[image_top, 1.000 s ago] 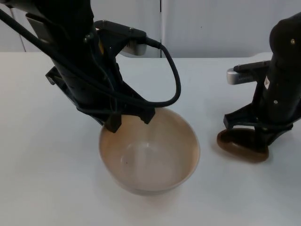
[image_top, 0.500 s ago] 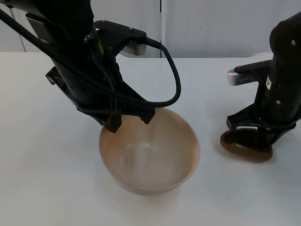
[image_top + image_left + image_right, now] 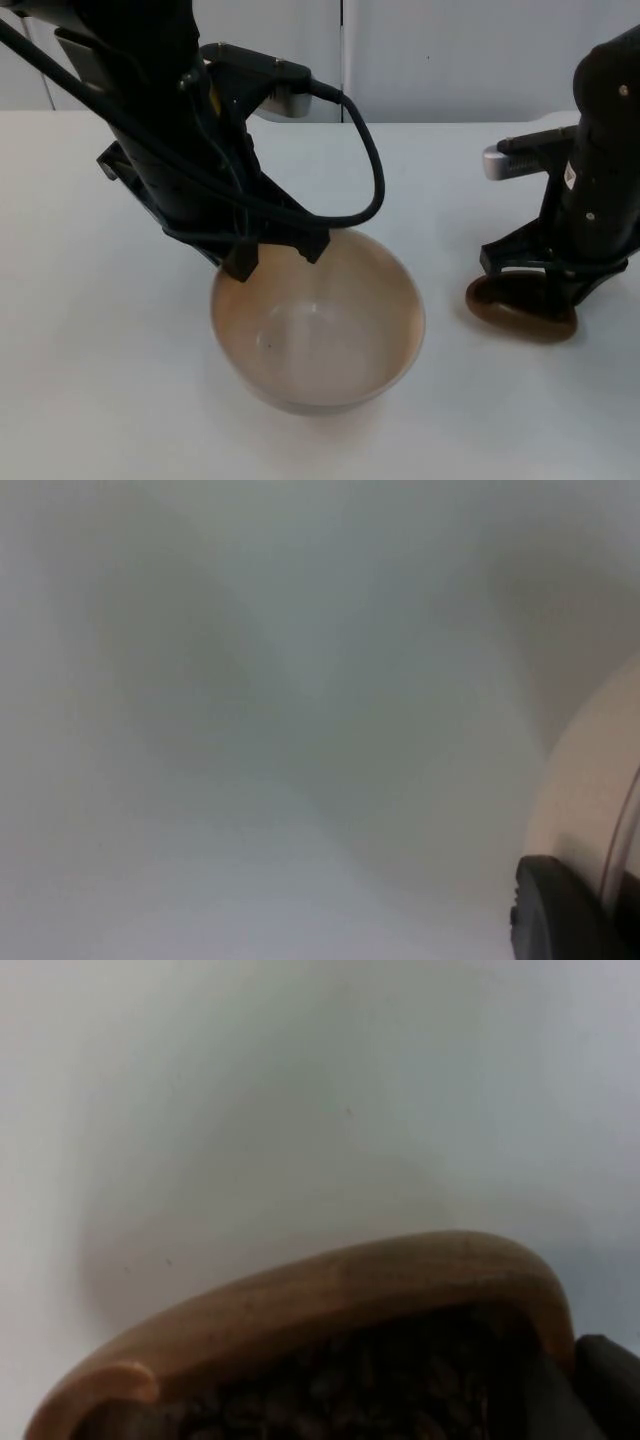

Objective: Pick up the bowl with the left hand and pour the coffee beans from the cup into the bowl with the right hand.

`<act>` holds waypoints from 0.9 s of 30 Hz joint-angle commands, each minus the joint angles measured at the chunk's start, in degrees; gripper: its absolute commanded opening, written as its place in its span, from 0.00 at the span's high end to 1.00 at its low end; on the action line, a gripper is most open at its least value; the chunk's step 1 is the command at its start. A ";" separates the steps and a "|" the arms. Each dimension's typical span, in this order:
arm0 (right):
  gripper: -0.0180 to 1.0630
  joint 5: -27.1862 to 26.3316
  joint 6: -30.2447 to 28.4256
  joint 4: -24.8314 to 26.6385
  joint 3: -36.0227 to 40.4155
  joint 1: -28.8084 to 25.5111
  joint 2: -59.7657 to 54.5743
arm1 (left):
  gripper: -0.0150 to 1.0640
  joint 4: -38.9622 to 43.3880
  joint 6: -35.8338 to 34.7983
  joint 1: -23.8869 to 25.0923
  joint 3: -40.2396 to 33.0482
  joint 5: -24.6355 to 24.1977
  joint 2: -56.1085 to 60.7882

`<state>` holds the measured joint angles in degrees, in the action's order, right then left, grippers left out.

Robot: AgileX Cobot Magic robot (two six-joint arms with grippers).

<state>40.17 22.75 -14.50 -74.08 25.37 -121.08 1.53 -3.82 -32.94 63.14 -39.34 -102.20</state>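
Holding the wooden cup [image 3: 520, 310] of coffee beans [image 3: 400, 1400] at frame right, right gripper [image 3: 545, 275] pinching it, readying the pour, left gripper [image 3: 275, 250] pinching the bowl [image 3: 318, 325] rim at centre.

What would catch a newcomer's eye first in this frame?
The big pale bowl at the middle of the white table, empty, with the left gripper at its far rim. Next, the brown wooden cup at the table's right, where the right gripper sits over it; the right wrist view shows dark coffee beans inside it.
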 commanded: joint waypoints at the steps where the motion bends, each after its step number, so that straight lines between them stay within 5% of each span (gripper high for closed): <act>1: 0.91 -0.71 -0.33 0.19 -0.09 -0.15 0.08 | 0.99 -0.60 -0.34 -0.31 -0.08 0.60 0.59; 27: 0.91 -1.25 -0.63 2.33 -0.09 -0.15 0.08 | 0.99 -0.60 -0.34 -0.31 -0.08 0.60 0.59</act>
<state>39.09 22.52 -12.48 -74.08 25.37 -121.08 1.53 -3.82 -32.94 63.14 -39.34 -102.20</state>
